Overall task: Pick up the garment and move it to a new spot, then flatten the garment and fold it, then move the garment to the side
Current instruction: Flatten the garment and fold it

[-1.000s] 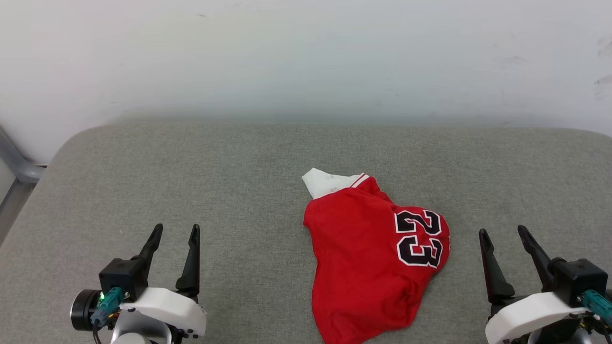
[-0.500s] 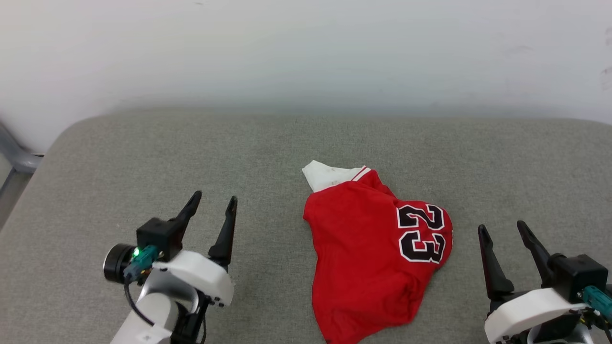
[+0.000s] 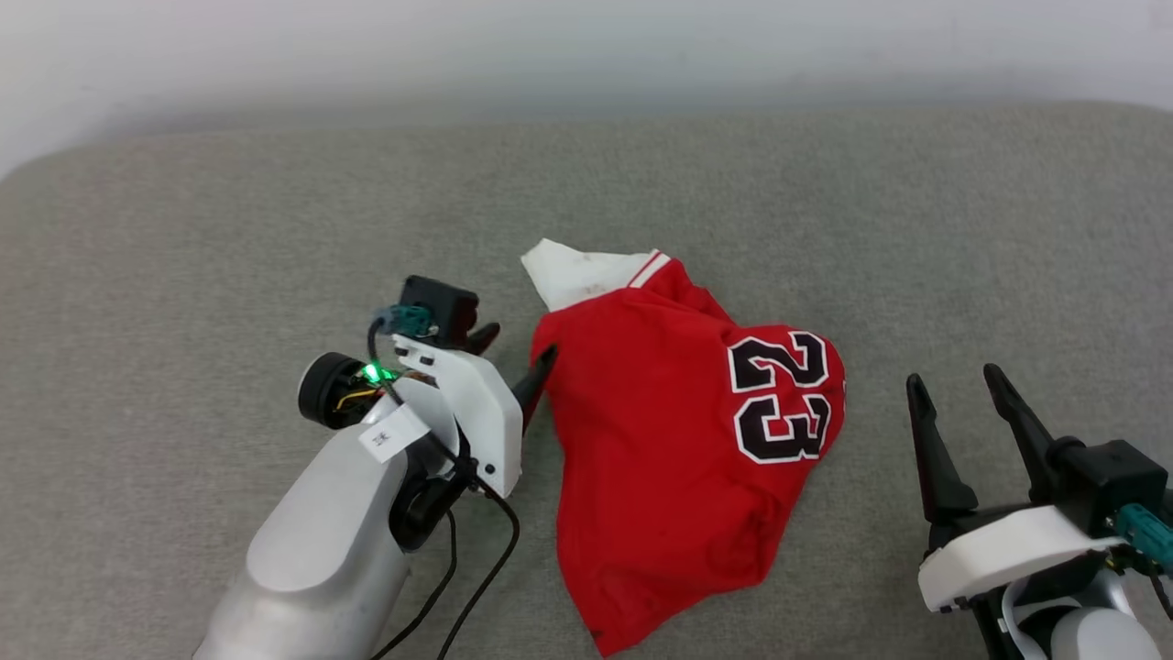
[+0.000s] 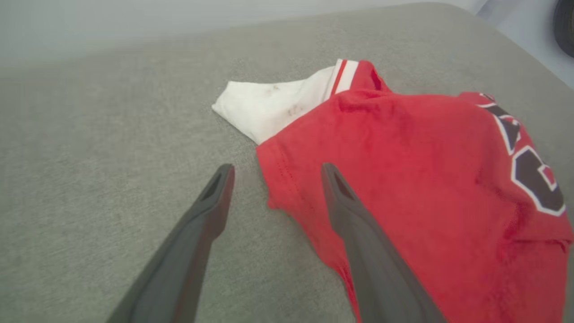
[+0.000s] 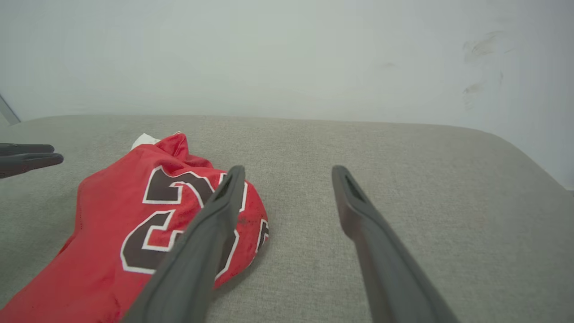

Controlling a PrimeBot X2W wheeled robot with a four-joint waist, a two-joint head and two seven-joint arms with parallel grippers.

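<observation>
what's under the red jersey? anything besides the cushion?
The jersey lies crumpled on the grey cushion; its white sleeve pokes out from under the red body at the far edge. Anything beneath the bunched cloth is hidden.

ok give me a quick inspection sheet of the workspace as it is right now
surface: grey fabric cushion, carrying the shirt
job's things: garment, red with a white sleeve and black 23, lying crumpled, not yet flattened or folded
clutter: nothing seen
grippers: left gripper open at the garment's left edge, one finger over red cloth, one over the cushion, contact unclear; right gripper open, apart from the garment, to its right
cables: black cable hangs looped from the left arm, close to the garment's edge
surroundings: pale wall behind the cushion
</observation>
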